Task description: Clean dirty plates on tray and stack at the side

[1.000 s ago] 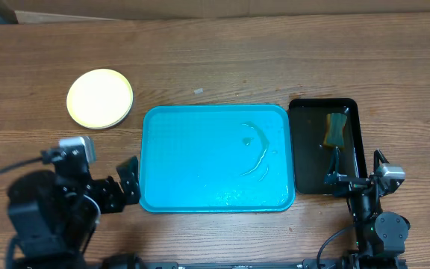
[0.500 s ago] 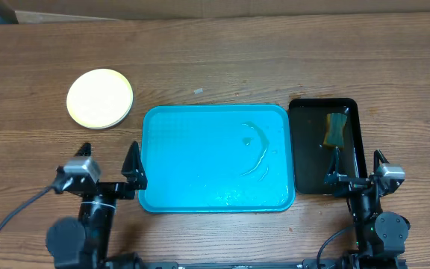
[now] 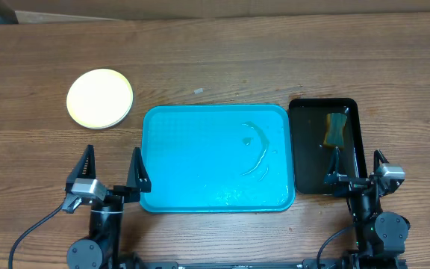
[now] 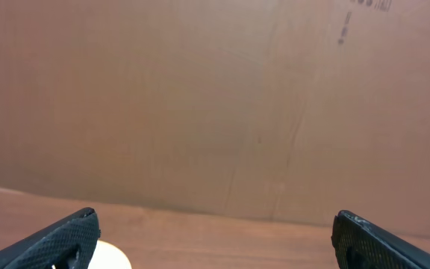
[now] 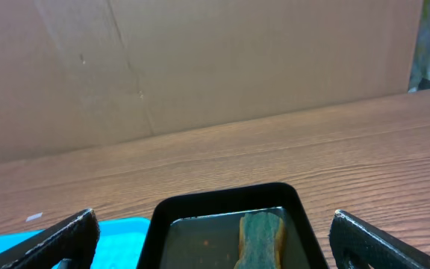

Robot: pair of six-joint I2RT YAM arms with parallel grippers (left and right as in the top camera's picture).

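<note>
Flanking the tray [image 3: 215,109] at its near edge, left pincer [image 3: 111,161] released — right pincer [image 3: 355,170] released too, both empty.

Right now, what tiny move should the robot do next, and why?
Probably just rest both arms. The blue tray holds no plates, only wet streaks; a pale yellow plate sits to its side, and I cannot tell whether others lie under it. The left end effector and right end effector are open and empty.
</note>
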